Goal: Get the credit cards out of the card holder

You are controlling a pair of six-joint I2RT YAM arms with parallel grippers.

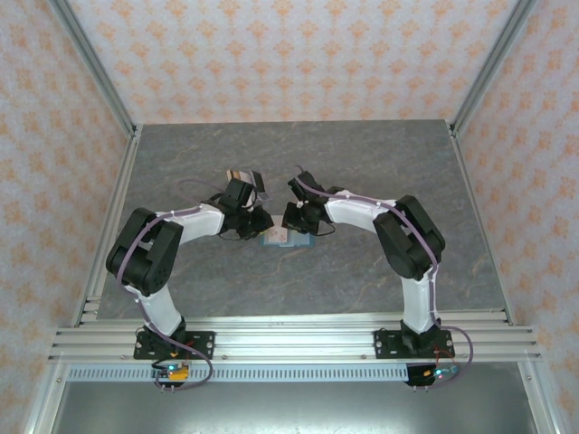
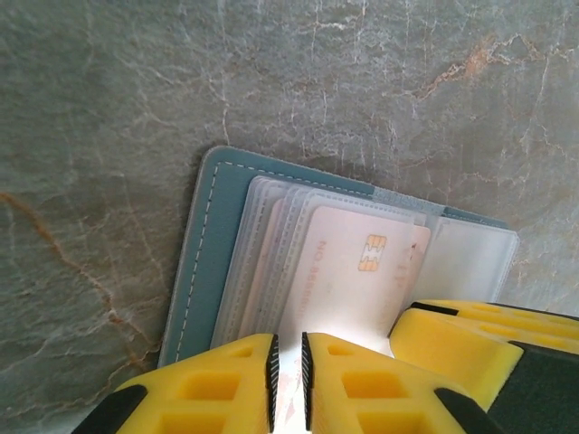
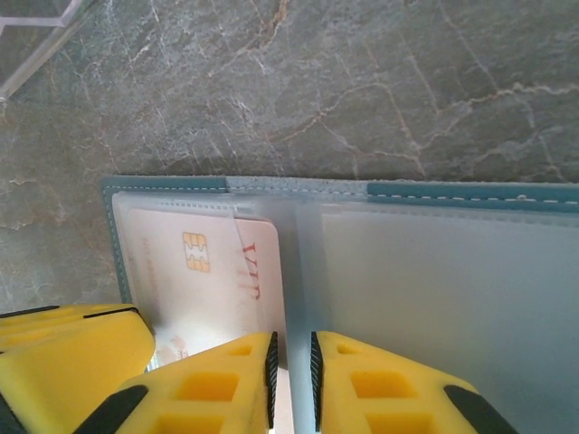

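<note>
Seems stiff, slick: pale credit card (image 2: 348,280) under the closing left gripper (image 2: 288,348), limp card holder (image 2: 204,253) under the part-open right gripper (image 3: 291,348).

Bright, even, diffuse light from overhead. Soft shadow on tabletop (image 2: 109,108) along far edge of wallet (image 2: 213,244). White glare on pale card (image 2: 348,271) and clear sleeves (image 3: 434,289). Yellow fingers (image 2: 208,389) slightly soft; stone veins sharp.

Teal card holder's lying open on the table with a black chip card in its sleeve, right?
No, the chip card is pale pinkish, not black, per the left wrist view; the card holder does lie open on the table.
</note>
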